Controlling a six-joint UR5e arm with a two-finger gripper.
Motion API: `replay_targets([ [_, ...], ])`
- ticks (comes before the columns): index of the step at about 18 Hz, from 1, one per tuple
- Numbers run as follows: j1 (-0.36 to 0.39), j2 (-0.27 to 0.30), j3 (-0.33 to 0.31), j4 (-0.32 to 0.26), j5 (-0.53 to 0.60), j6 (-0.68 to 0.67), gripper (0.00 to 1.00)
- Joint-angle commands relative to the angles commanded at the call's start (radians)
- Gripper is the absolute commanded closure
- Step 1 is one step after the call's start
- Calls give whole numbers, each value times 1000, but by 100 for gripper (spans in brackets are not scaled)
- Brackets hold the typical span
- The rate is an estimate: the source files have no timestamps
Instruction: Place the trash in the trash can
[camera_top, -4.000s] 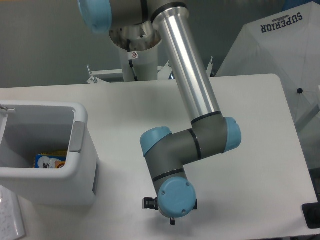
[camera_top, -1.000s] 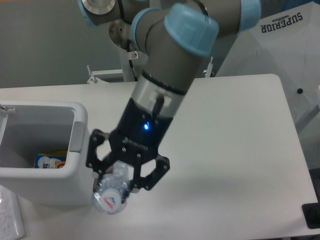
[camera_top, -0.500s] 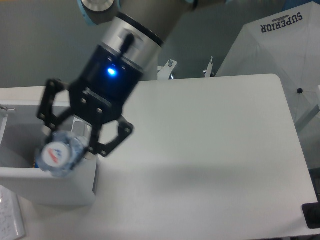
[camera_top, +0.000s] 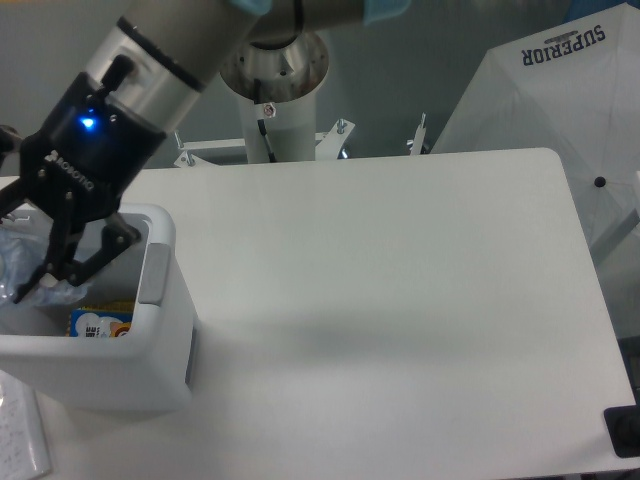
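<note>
a: over the white bin (camera_top: 160, 300) now, hanging at the left edge of view. moved there from beside the bin's front corner a second ago, and from above its near rim half a second ago.

b: and the gripper (camera_top: 40, 250)?

a: fingers (camera_top: 105, 245) splayed downward over the opening, closed around something clear and pale. looks like the bottle (camera_top: 20, 262), though blurred and partly cut off, so hard to swear by. label no longer facing the camera as it did a moment back.

b: so, clenched on it?

a: appears so; not let go yet. held just above the bin's inside, over the yellow-and-blue packet (camera_top: 100, 322) lying on the bottom.

b: meaning for the job?

a: carrying seems finished. probably only opening the fingers left, letting the bottle drop inside. crumpled scrap not visible anywhere.
</note>
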Motion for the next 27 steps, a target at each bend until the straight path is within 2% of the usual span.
replay_targets([
  [2,0,2,-31,2,2,31,33],
  [5,-5,14,-66,2,8,49,27],
  [6,-5,15,-78,2,9,64,21],
  [7,-5,15,-81,2,12,84,6],
  [8,-5,14,-80,2,15,98,2],
  [13,15,9,-95,2,15,121,0],
  [24,258,3,-98,-2,17,178,0],
  [27,294,-11,-138,-5,89,239,0],
])
